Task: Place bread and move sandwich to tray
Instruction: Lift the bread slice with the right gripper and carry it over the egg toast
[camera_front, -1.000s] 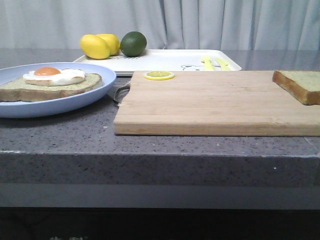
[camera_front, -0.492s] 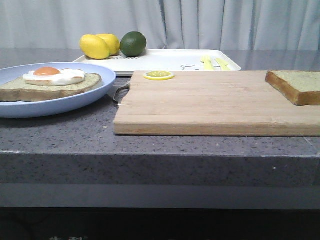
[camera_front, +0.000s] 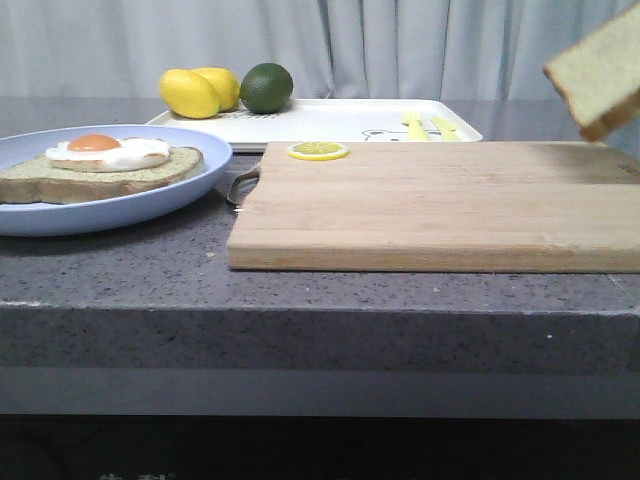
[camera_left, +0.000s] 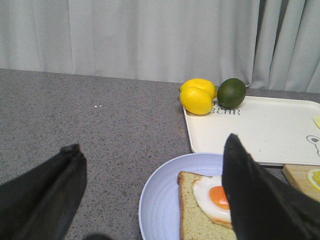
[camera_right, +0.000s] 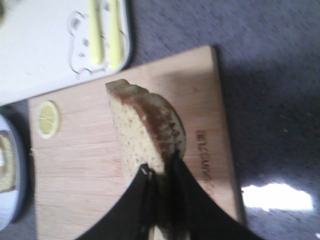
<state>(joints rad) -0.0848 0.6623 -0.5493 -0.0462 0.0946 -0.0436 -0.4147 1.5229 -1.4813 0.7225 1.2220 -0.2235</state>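
The right gripper (camera_right: 161, 175) was clamped on the bread (camera_right: 142, 127), which hung tilted at the front view's upper right, above the cutting board (camera_front: 430, 205). The left gripper (camera_left: 150, 200) gaped wide over the sandwich (camera_left: 207, 210) on its plate (camera_left: 157, 200), lower centre of its wrist view; the tray (camera_front: 330, 122) lay behind the board.

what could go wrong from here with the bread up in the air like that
1. The right gripper pinches the bread only at one crust edge; the tilted slice could slip or tear onto the cutting board.
2. Lowered off-centre, it might shift the fried egg on the sandwich.
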